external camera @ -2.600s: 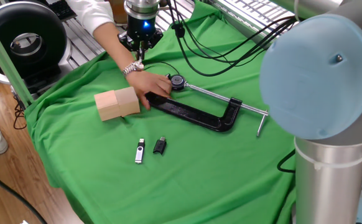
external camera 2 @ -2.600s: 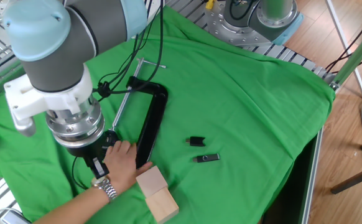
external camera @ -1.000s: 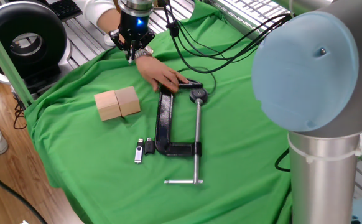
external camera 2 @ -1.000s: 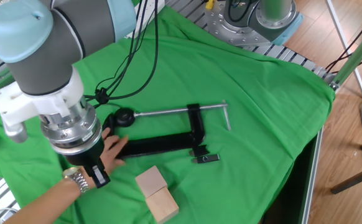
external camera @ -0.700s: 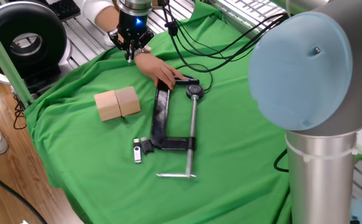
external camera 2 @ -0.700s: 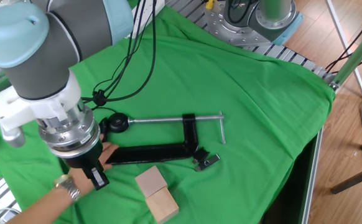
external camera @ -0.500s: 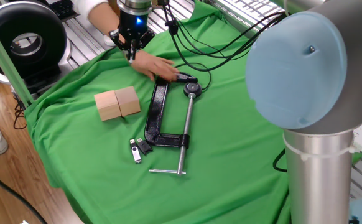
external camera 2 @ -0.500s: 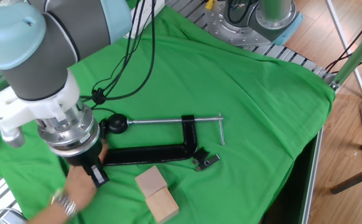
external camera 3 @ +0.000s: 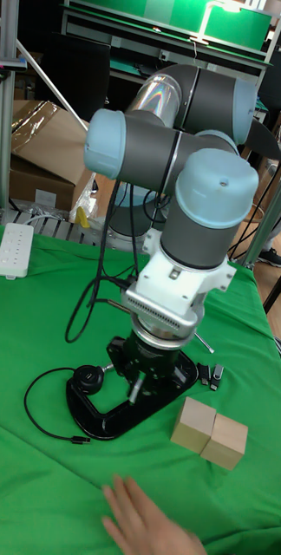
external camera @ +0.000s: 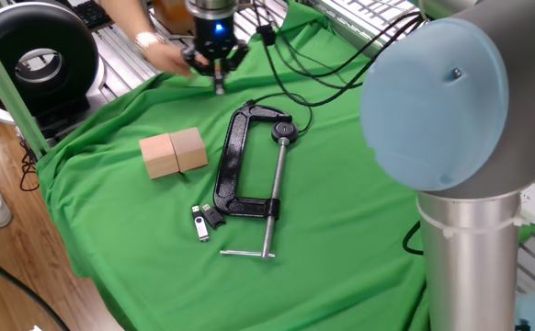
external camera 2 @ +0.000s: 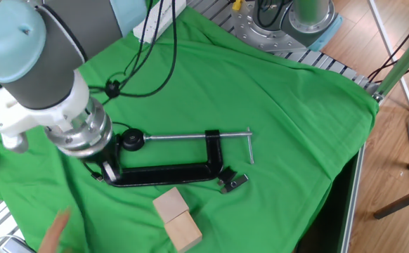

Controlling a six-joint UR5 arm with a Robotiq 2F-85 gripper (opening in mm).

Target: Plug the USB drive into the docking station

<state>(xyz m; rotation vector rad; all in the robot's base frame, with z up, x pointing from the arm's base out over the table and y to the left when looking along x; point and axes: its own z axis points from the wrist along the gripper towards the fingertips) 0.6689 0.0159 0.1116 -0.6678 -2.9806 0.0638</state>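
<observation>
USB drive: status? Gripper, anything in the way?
Gripper empty, up above the clamp's far end; fingers shut. USB drive loose on the cloth, not picked up. C-clamp lying right against it; a person's hand near the table edge.

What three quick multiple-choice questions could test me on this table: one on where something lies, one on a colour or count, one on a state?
1. Where do the two USB drives lie?
A. On top of the wooden blocks
B. Beside the corner of the C-clamp
C. On the floor

2. What colour is the cloth?
A. Blue
B. Red
C. Green

3. Are the robot's fingers holding anything?
A. A USB drive
B. Nothing
C. A wooden block

Answers: 1 B, they sit against the black C-clamp at its lower corner. 2 C, the cloth is plain green. 3 B, the fingers hang bare above the cloth, while the wooden blocks lie apart.
</observation>
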